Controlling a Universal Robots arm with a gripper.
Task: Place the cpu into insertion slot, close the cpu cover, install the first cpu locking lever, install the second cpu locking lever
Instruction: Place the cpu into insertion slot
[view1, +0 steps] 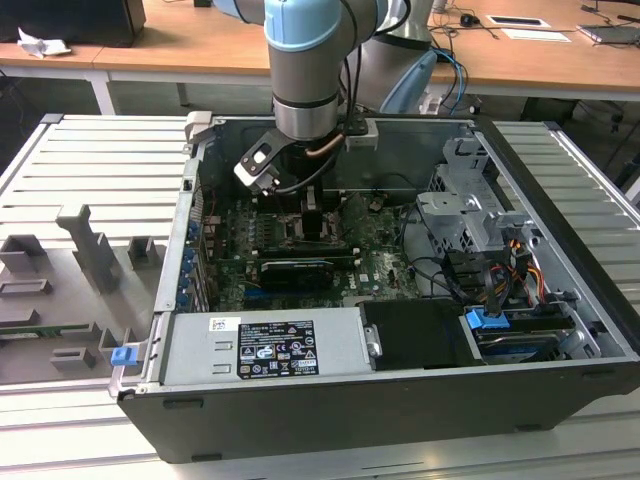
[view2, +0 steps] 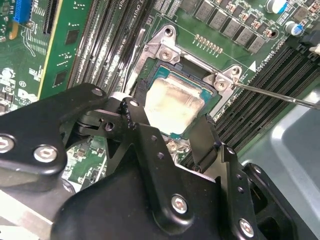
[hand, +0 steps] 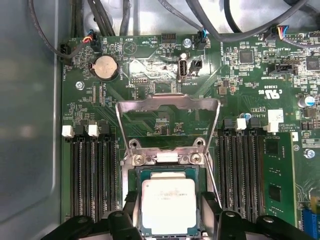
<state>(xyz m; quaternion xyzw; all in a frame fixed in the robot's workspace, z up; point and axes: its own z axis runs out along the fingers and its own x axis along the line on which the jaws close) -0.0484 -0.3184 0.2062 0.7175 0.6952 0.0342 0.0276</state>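
Observation:
The cpu (hand: 168, 192) (view2: 175, 102), a pale silvery square chip, lies flat in the insertion slot (hand: 140, 172) on the green motherboard. My gripper (hand: 169, 207) (view2: 170, 125) (view1: 318, 222) hangs directly over it. Its black fingers (view2: 134, 112) are spread apart above the chip, so it is open and not holding it. The cpu cover (hand: 167, 102), a thin metal frame with an open window, stands tipped up at the hinge side of the slot. A thin wire locking lever (view2: 280, 96) juts out from one corner of the socket.
The open computer case (view1: 560, 230) walls in the work area. Memory slots (hand: 90, 170) flank the socket on both sides. An upright card (view1: 295, 270), a power supply (view1: 265, 345), a drive cage (view1: 470, 215) and cables (hand: 100, 15) crowd around. Grey fixtures (view1: 90, 250) stand at the exterior view's left.

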